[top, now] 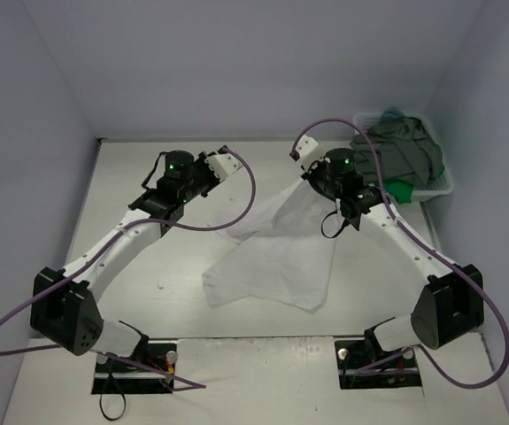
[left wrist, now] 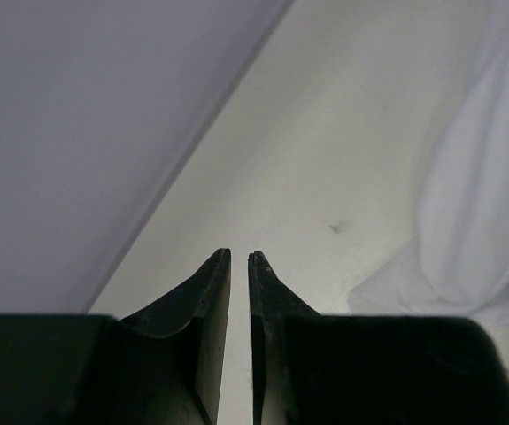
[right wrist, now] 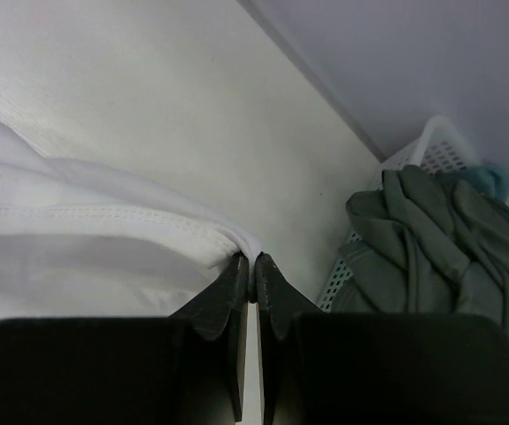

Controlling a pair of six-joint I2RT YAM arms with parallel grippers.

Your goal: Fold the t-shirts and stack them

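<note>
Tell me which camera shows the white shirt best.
Top view: the whole white shirt, lifted by one corner. Right wrist shows only its hem pinched in the right claw; left wrist, just a fold.

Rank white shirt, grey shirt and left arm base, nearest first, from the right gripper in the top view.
1. White shirt: pinched in the right gripper, mid-table.
2. Grey shirt: in the basket, far right.
3. Left arm base: near edge, left.
</note>
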